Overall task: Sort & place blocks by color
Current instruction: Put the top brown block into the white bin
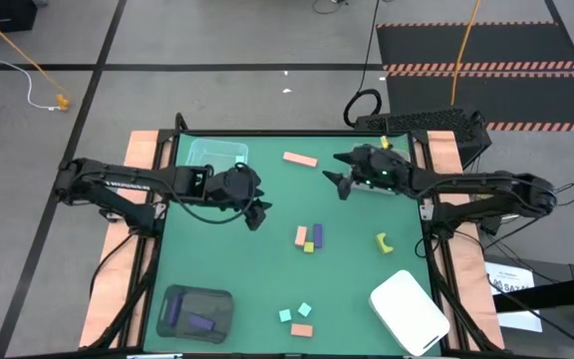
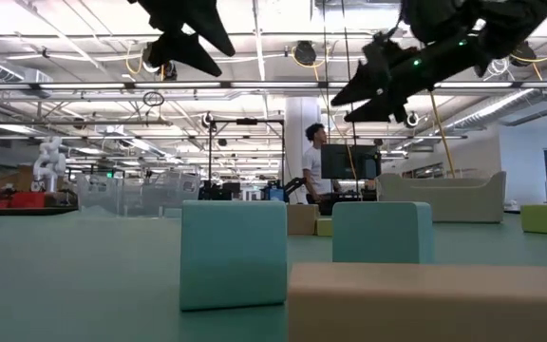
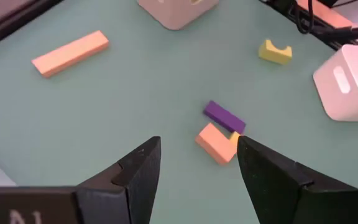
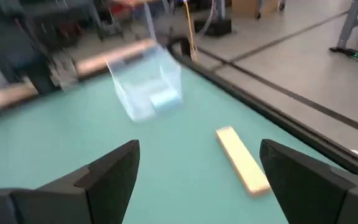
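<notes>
in the low view a salmon bar [image 2: 435,302] at the front was cut off by the picture's edge and hid the foot of the teal block [image 2: 384,233] behind it, while a yellow-green block [image 2: 323,226] beyond that teal block was mostly hidden. in the right wrist view the clear tray [image 4: 146,87] was blurred, so the pale blue thing [image 4: 164,98] inside it could not be made out. in the left wrist view a yellow block [image 3: 234,138] beside the purple bar [image 3: 224,116] showed only a corner, and the white tray [image 3: 348,81] was cut by the edge.

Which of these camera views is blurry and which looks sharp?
Right wrist view: smeared by motion blur, clear tray and salmon bar soft. Left wrist view: crisp on the purple block. Low view: the nearest salmon block is soft, ceiling lights glare. High view: evenly lit.
</notes>
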Controlling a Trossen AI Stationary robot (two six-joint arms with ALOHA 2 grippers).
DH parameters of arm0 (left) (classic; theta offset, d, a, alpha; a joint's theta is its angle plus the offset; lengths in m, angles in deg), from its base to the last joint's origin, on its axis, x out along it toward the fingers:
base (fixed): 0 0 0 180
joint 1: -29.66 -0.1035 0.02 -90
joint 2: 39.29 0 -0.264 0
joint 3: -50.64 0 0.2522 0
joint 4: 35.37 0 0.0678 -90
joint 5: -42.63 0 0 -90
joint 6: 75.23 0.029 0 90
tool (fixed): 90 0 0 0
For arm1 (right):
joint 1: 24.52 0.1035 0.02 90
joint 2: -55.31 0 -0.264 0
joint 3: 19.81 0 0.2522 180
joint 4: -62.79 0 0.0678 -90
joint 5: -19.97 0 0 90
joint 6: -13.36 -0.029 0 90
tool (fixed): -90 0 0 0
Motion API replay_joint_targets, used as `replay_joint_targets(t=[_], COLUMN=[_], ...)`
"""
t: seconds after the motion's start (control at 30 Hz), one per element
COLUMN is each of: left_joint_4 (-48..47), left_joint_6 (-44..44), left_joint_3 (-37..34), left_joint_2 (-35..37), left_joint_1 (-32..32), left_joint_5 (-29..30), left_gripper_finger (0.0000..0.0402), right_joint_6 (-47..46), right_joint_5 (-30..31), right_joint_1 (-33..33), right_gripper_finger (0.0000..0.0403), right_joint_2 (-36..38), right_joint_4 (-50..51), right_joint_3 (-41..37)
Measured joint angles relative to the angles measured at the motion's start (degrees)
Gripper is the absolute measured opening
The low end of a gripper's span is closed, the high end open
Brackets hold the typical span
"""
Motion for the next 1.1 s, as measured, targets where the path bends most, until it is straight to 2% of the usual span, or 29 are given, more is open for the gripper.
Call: replay_joint_targets(t=[0.2, 0.33, 0.57, 0.83, 1.1], left_joint_4=[0.0, 0.0, 0.0, 0.0, -0.4], left_joint_6=[-2.6, -4.6, -6.1, -6.4, -6.0], left_joint_3=[0.0, 0.0, 0.0, 0.0, 0.0], left_joint_2=[0.0, 0.0, 0.0, 0.0, 0.0], left_joint_1=[0.7, 1.4, 2.6, 2.8, 1.4], left_joint_5=[0.0, 0.0, 0.0, 0.1, 0.7], left_gripper_finger=[0.0214, 0.0214, 0.0214, 0.0214, 0.0214], right_joint_6=[7.4, 8.5, 8.5, 12.3, 16.4], right_joint_5=[0.0, -0.3, -9.1, -11.1, -12.1], right_joint_1=[-0.3, -1.7, -8.2, -12.8, -14.0], right_gripper_finger=[0.0322, 0.0322, 0.0322, 0.0322, 0.0322], right_joint_2=[-10.9, -19.0, -30.2, -39.1, -43.7], right_joint_4=[4.4, 5.6, 15.7, 20.6, 19.6], right_joint_3=[6.1, 10.7, 21.5, 29.6, 31.1])
